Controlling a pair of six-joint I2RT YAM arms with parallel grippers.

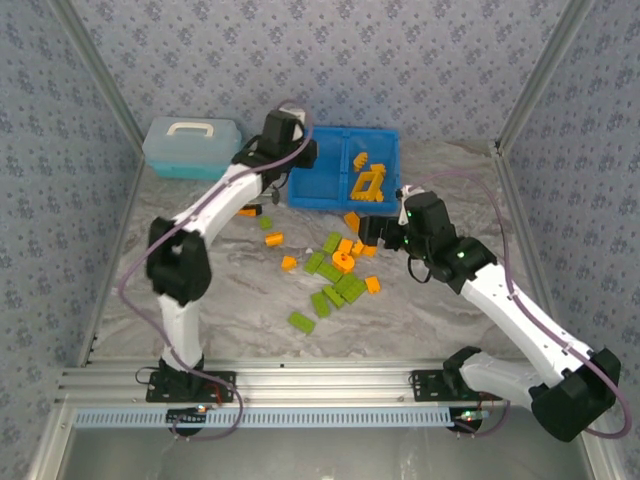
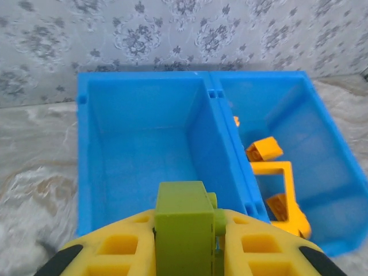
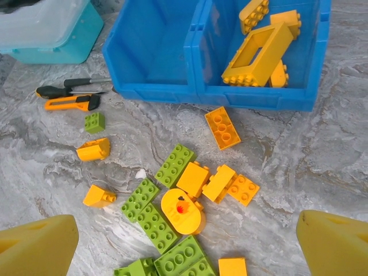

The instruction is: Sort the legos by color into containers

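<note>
Over the left compartment [image 2: 144, 155] of the rectangular bright blue plastic bin [image 1: 330, 203], the left claw [image 2: 190, 224] is seen clamped on one lime green plastic brick [image 2: 179, 204], which is held above that compartment's bare floor. Two compartments are counted, split by a central divider. Four orange plastic pieces are counted in the right compartment [image 3: 310, 57]: one open rectangular frame [image 3: 259, 54] and three bricks around it.

On the grey marbled tabletop [image 1: 250, 320], just in front of the bin, the loose pile is spread. Eight orange pieces are tallied, one round orange piece [image 3: 183, 211] among them, and at least six lime green bricks [image 3: 175, 165], the lowest cut off by the picture's edge. The right claw [image 3: 187, 230] is held above this pile, its two yellow fingers [image 3: 34, 247] spread wide apart.

One pale teal lidded box with a white handle [image 1: 192, 145] is set left of the bin, apart from it. One orange-and-black utility knife [image 3: 69, 103] is noted beside two dark-handled tools [image 3: 69, 89], near the bin's front left corner. Open tabletop is left on the near left of the pile and along the near edge, and the bin is set close to the rear wall.
</note>
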